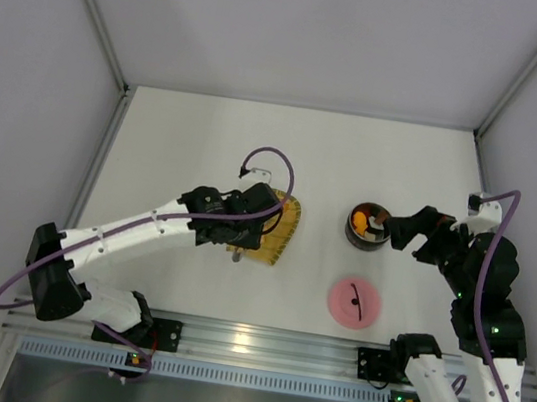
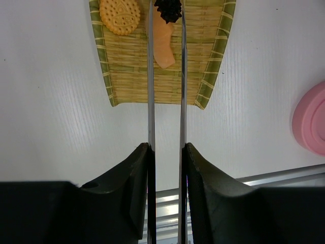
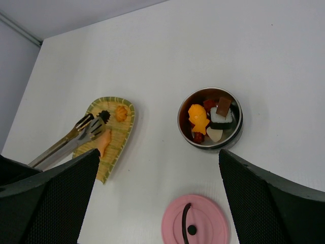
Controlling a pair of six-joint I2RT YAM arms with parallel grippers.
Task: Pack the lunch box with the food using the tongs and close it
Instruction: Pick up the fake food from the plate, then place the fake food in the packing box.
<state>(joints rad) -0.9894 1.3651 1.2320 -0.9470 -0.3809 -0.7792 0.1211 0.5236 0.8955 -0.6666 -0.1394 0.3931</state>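
Fingers of the left arm, the left fingers (image 2: 143, 158), are pressed in on the tongs (image 2: 151, 91) and grip both silvery blades, so the blades run nearly parallel with a narrow gap between them. From the grip the tongs' long axis runs straight away from the front rail (image 1: 248, 340), along the length of the yellow woven tray (image 2: 103, 56). The tips are over the tray's far half. A black spiky piece (image 2: 167, 9) sits between the tips, and a pale orange strip (image 2: 163, 48) lies on the tray between the blades. A round biscuit (image 2: 120, 15) rests just to the left of them, untouched.

To the right of the tray, across a stretch of bare white bench (image 1: 207, 141), stands the lunch box (image 1: 368, 226), a round steel pot, open at the top. It holds food (image 3: 198, 116): an orange fish shape and red, brown, black and white pieces. Its pink lid (image 1: 354, 302) lies flat on the bench between the pot and the front rail, apart from both, handle mark up.

The right fingers (image 3: 274, 203) are spread wide, hold nothing, and hover just to the right of the pot.

Behind the tray and pot the bench runs bare to the back wall. Side walls stand well away from the tray and closer to the right arm.
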